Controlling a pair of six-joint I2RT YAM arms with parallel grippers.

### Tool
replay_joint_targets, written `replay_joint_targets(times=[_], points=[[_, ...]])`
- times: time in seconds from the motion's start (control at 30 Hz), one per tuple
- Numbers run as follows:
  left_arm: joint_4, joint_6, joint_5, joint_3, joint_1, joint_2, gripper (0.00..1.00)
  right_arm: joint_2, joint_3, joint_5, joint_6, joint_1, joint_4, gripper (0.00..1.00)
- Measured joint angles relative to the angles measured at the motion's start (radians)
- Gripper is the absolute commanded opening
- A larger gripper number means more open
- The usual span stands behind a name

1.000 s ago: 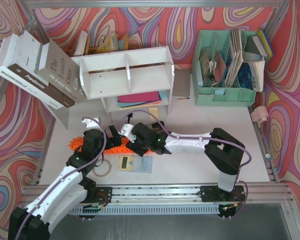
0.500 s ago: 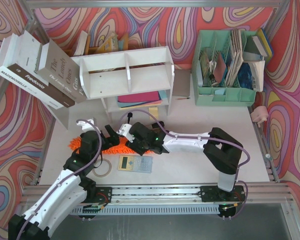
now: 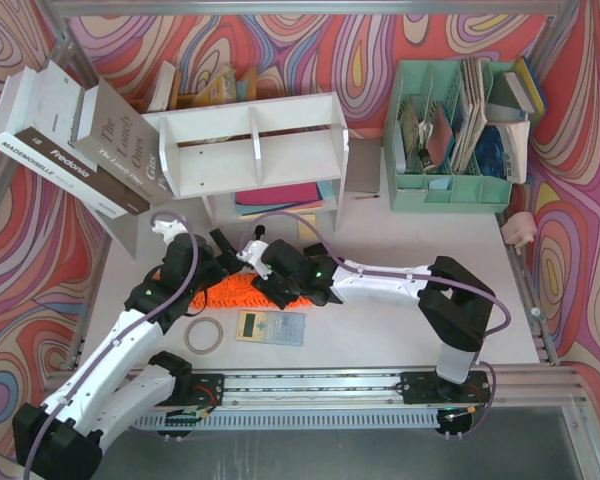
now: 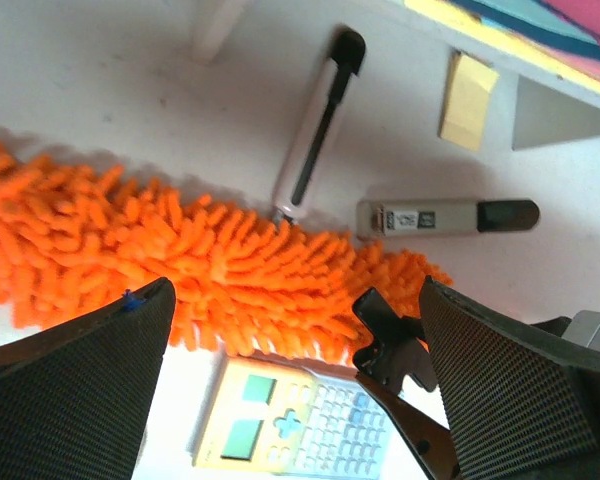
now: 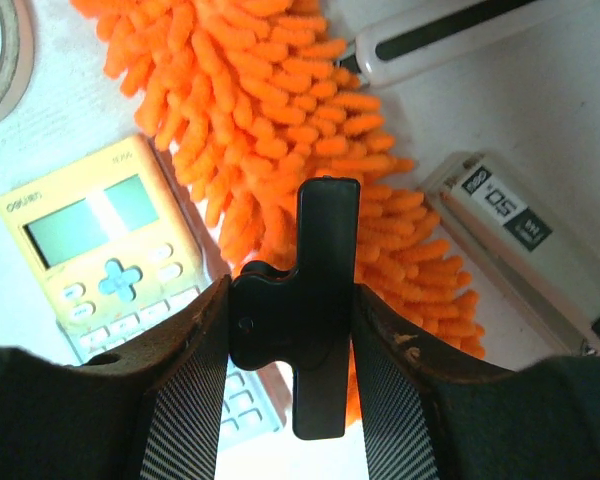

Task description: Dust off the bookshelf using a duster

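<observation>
Dusting not yet begun: duster (image 3: 235, 291) lies on the table (image 3: 430, 230), six o'clock of bookshelf (image 3: 250, 150). Right gripper (image 5: 292, 310) pinches its handle; left gripper (image 4: 295, 300) gapes wide.

A yellow calculator (image 5: 100, 260) lies just beside the right pincer (image 5: 292, 310), with a tape roll (image 3: 187, 336) farther off past it. On the pincer's other side, a grey labelled stick (image 5: 520, 240) and a white screwdriver (image 5: 420, 45) rest on the worktop (image 5: 580, 120).
</observation>
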Motion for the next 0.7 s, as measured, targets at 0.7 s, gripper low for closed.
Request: replay_joint_targets(times=[0.7], points=[[0.058,-0.017,0.075,0.035,0.000,0.130,0.98,-0.261,-0.251,0.280,0.245,0.004,0.048,0.32]])
